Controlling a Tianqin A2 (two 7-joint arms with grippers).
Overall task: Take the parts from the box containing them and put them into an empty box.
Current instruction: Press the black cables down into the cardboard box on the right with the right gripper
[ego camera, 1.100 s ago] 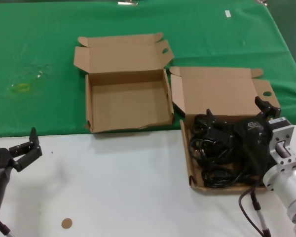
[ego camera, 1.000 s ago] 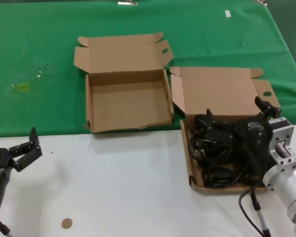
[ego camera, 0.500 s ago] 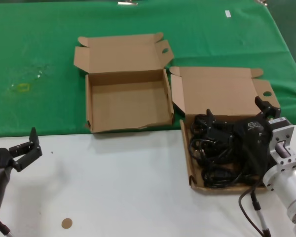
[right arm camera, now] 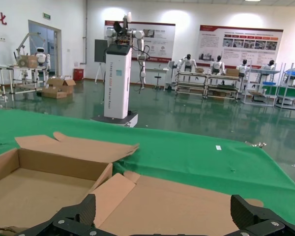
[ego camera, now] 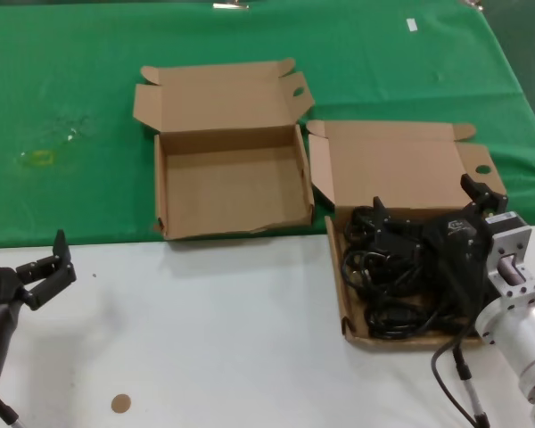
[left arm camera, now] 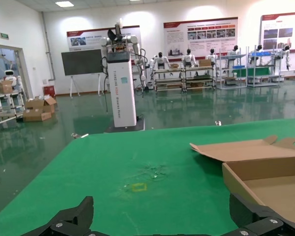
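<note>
Several black power cords (ego camera: 382, 278) lie tangled in the long brown box (ego camera: 341, 287), whose raised lid (ego camera: 394, 168) has a round hole at its right corner. My right gripper (ego camera: 426, 203) is open wide, low over the cords at the box's far end; I cannot tell if it touches them. The right wrist view shows its fingertips (right arm camera: 87, 207) spread before that lid (right arm camera: 187, 201). The empty wide box (ego camera: 234, 189) stands to the left on the green cloth and also shows in the right wrist view (right arm camera: 34, 183). My left gripper (ego camera: 45, 267) is open and empty over the white table at far left.
Green cloth (ego camera: 71, 89) covers the table's far half, the near half is white (ego camera: 214, 339). A small brown disc (ego camera: 119, 403) lies near the front left. A yellowish mark (ego camera: 39, 158) is on the cloth at left. The left wrist view shows the empty box's corner (left arm camera: 270, 179).
</note>
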